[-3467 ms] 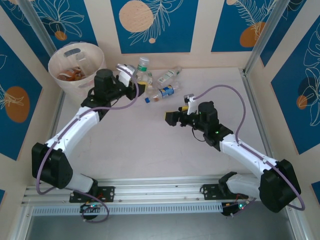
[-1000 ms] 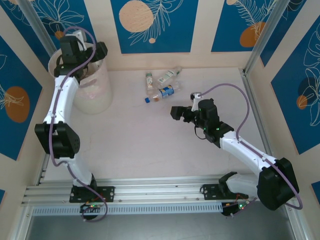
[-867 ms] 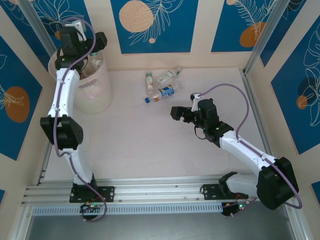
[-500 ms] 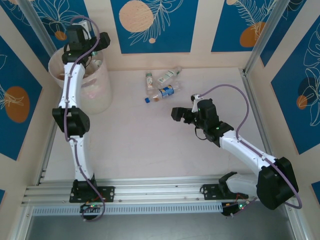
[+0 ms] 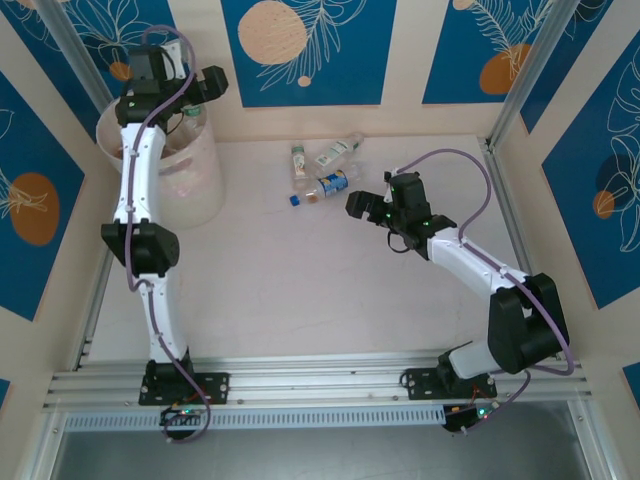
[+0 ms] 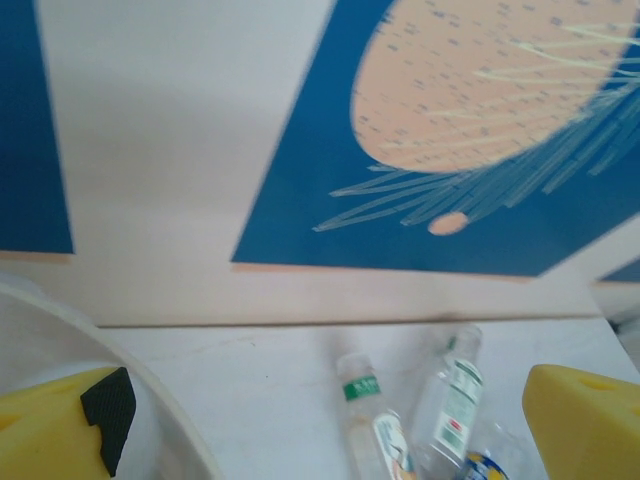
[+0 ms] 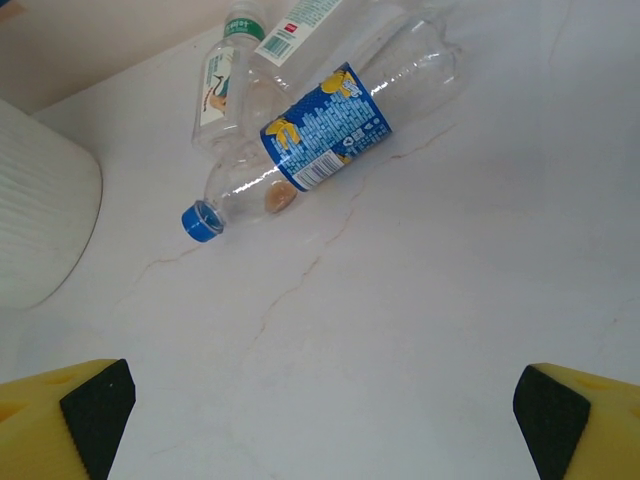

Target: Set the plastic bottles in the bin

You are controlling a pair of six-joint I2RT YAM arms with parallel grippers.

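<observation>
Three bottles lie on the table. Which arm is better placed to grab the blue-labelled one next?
Right. The right hand is open and close beside the blue-labelled bottle, which lies ahead in its wrist view. The left hand is up at the bin, farther away.

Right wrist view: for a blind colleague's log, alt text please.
A clear plastic bottle with a blue label and blue cap lies sideways on the white table, a green-banded bottle and a white-and-red-labelled bottle behind it. The ribbed whitish bin is at left; the right gripper, open, shows fingertips in the bottom corners.
</observation>
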